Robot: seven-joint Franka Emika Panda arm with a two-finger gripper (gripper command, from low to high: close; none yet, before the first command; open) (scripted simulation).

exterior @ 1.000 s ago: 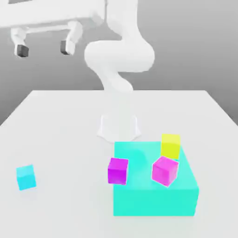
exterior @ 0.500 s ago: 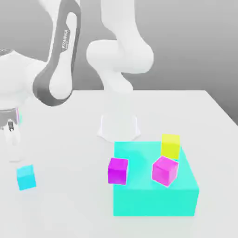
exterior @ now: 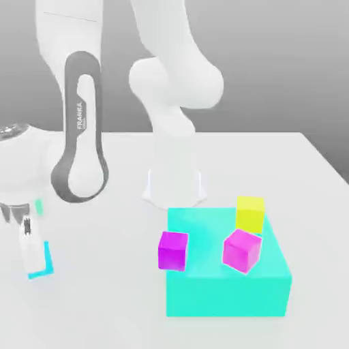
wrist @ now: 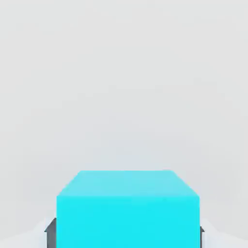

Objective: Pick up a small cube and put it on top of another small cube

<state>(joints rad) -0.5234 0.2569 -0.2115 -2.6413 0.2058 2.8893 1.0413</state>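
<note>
The small cube [exterior: 46, 260], light cyan-blue, rests on the white table [exterior: 102, 300] near the exterior view's left. My gripper [exterior: 33, 262] has come down over it, and one white finger [exterior: 27, 249] covers most of the cube's side. In the hand view the small cube [wrist: 128, 208] sits between the dark pads [wrist: 50, 233], which press against both of its sides. The gripper is shut on it. Other small cubes stand towards the exterior view's right: a magenta cube [exterior: 173, 250], a second magenta cube [exterior: 241, 249] and a yellow cube [exterior: 250, 214].
A large turquoise block [exterior: 228, 290] carries the yellow cube and the second magenta cube; the first magenta cube leans at its left edge. The arm's white base [exterior: 174, 184] stands behind it. My arm's grey-banded link [exterior: 80, 150] hangs above the cyan cube.
The arm swung down from high at the back to the table's left. The gripper dropped over the cyan cube and its fingers went from open to shut on it.
</note>
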